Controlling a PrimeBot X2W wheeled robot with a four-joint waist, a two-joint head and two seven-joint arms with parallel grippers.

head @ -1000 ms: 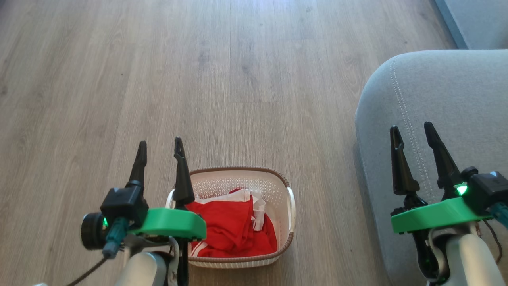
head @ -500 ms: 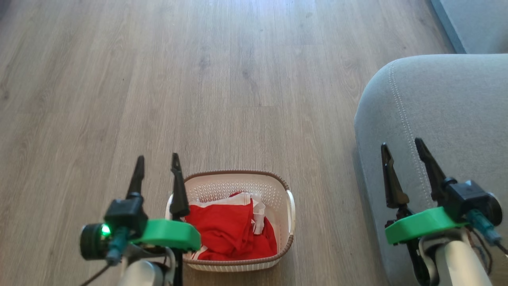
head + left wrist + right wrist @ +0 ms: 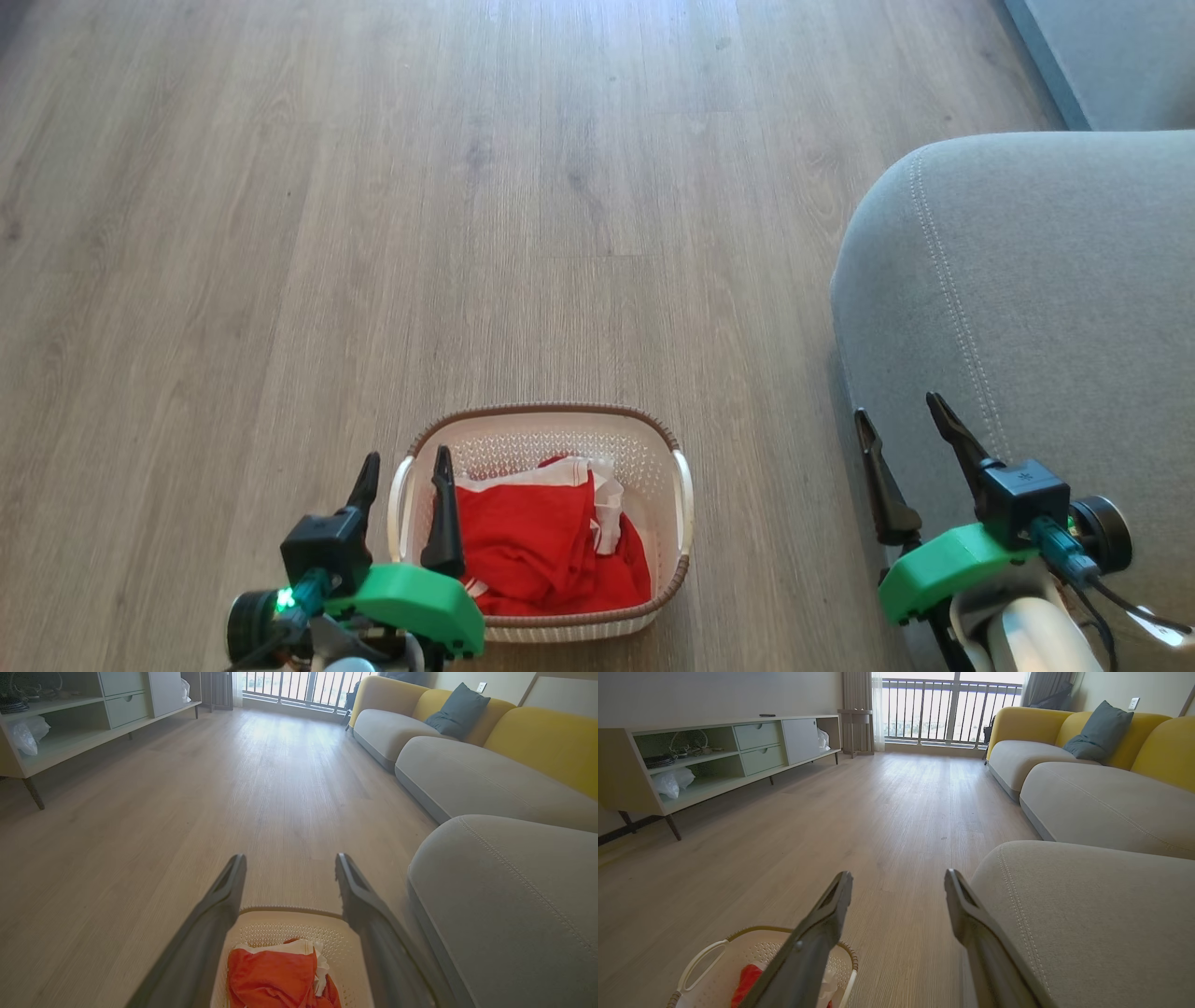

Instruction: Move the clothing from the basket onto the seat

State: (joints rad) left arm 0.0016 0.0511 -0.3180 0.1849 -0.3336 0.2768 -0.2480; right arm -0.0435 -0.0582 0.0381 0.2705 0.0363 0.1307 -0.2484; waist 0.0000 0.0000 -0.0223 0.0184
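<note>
Red clothing (image 3: 541, 551) with white trim lies heaped in the near half of the white perforated basket (image 3: 560, 441), a white cloth edge showing along the back of the pile. None of it has reached the seat (image 3: 1046, 299) yet. The basket stands on the wooden floor (image 3: 373, 233), close in front of the robot and left of the grey cushion, with a strip of bare boards between them.

The left claw (image 3: 407, 455) hangs over the basket's left rim with its fingers spread wide and nothing between them. In the head view its inner finger crosses the edge of the red fabric, though nothing shows that it touches the cloth. In the left wrist view the pile sits low between that claw's two fingers, so the clothing lies ahead of it and below.

The right claw (image 3: 896, 406), also wide open and empty, hovers by the seat's front edge, well apart from the basket.

The left arm looks the better placed for the first pick: a drop down and slightly rightward into the heap.
</note>
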